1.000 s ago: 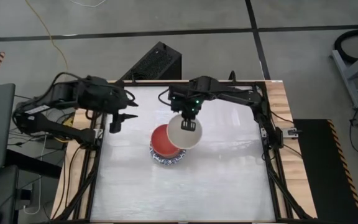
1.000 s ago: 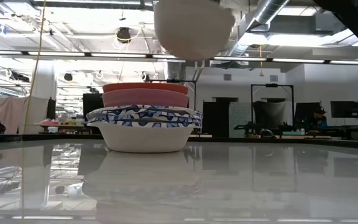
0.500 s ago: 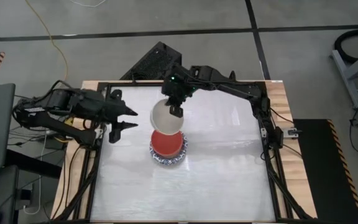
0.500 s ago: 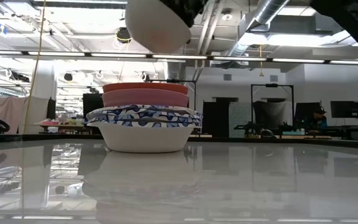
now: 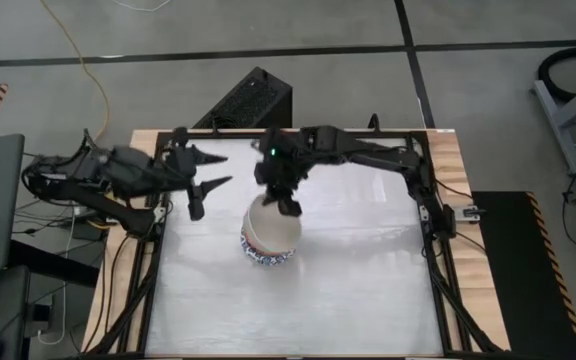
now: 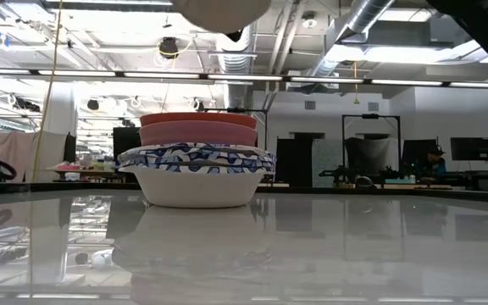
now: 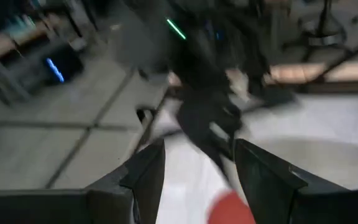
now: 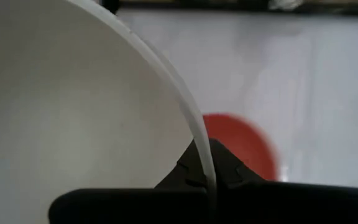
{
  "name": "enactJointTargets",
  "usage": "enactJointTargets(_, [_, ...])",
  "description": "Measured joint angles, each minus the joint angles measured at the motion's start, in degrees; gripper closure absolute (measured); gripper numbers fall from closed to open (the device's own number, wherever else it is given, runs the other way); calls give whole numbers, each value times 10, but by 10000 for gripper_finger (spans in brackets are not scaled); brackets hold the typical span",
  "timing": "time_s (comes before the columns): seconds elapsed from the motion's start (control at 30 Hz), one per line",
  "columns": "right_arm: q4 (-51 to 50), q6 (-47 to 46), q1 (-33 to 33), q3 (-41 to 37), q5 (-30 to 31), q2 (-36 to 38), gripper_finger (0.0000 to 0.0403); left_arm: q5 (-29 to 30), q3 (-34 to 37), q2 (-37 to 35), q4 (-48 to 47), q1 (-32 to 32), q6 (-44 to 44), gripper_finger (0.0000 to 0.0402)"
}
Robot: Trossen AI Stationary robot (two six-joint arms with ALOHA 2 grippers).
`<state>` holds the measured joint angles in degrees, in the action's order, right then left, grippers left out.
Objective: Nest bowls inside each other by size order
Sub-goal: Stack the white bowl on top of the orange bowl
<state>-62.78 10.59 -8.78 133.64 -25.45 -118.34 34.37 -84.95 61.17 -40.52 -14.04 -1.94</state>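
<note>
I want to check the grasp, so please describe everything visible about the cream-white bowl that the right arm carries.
The cream-white bowl is plain, smooth and round, with a thin rim and a deep white hollow, perhaps ceramic or plastic. The right end effector is shut on its rim, one finger inside and one outside. It hangs tilted in the air above the bowl stack, clearly apart from the red bowl on top. Nothing else touches it.

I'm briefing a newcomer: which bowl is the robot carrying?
Near the table's middle stands a stack of bowls. Above it, the right gripper pinches the rim of the cream-white bowl, the only plain, unpatterned one held in the air.
</note>
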Motion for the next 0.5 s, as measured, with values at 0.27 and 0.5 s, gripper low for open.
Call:
enactJointTargets(0.27, [-112,-1,56,0,80,0,396,-234,0,-6,72,164,-29,219])
enactJointTargets(0.5, [-157,-35,58,0,113,0,395,-369,0,0,0,283,-4,219])
